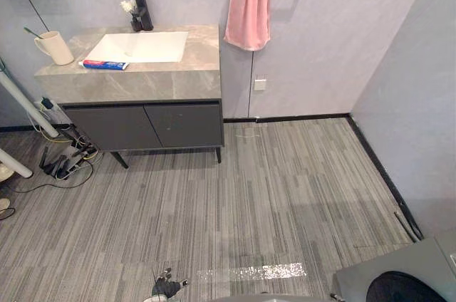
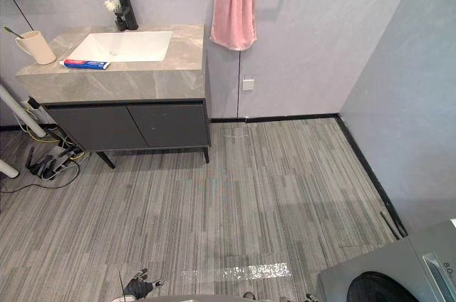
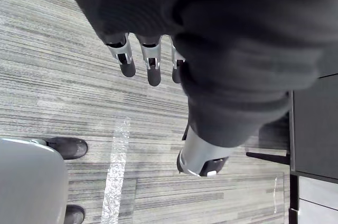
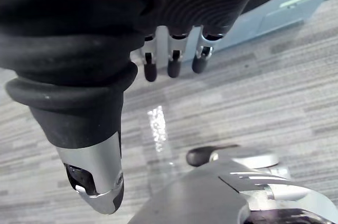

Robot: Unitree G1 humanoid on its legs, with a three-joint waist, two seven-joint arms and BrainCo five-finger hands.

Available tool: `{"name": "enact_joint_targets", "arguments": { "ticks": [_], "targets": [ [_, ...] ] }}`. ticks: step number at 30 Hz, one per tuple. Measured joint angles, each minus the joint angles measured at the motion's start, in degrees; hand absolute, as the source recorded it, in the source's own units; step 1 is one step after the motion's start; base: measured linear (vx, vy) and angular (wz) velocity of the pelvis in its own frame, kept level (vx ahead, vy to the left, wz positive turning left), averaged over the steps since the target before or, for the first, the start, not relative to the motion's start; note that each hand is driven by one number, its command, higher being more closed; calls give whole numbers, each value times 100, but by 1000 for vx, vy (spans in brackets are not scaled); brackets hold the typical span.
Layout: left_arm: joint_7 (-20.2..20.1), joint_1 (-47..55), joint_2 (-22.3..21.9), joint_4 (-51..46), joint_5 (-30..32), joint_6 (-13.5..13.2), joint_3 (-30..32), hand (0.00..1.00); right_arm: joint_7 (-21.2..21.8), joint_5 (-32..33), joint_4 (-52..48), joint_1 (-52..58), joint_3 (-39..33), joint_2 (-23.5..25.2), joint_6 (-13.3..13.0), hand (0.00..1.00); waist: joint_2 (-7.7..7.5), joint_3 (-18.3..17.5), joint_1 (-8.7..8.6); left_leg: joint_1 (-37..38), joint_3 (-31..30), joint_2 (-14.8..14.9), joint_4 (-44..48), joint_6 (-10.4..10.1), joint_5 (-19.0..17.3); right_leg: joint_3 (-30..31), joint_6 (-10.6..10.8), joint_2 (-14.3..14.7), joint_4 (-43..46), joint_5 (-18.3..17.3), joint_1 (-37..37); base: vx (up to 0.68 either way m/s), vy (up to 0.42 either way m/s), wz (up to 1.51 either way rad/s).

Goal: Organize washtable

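Both hands hang empty above the striped grey floor (image 1: 249,195). The left hand (image 3: 152,68) has loose, straight fingers, slightly apart, with nothing between them and the thumb. The right hand (image 4: 173,60) is the same.

The things to tidy are on the counter (image 1: 142,85), well ahead of both hands, out of reach and towards the left hand's side. A cup (image 1: 55,48) with a toothbrush (image 1: 32,32) in it stands farthest out on that side. A tube (image 1: 105,65) lies nearer, just beside the sink (image 1: 139,47).

The long approach is the first risk. Cords (image 1: 68,163) lie tangled at the foot of the cabinet (image 1: 142,125) on the left hand's side and could snag a step.

The cup looks glazed, smooth and tall, and it stands near the counter's corner. A sideways nudge from stiff fingers would probably tip it or push it off.

The tube is flat, glossy and soft. It may skid across the polished, veined stone into the shallow white rectangular sink, or ooze if pinched hard.

The slim toothbrush leans loose in the cup and could flip out if the cup is jolted.
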Motion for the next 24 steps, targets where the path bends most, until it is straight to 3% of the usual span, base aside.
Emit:
{"name": "enact_joint_targets", "arguments": {
  "ticks": [24],
  "targets": [
    [-9,-58,-114,24,-12,-12,-2,0,-1,-1,15,28,-120,33,-45,0,-21,-65,-4,84,37,1,-3,3,0,-108,-24,-10,-78,63,59,7,-2,0]
  ]
}}
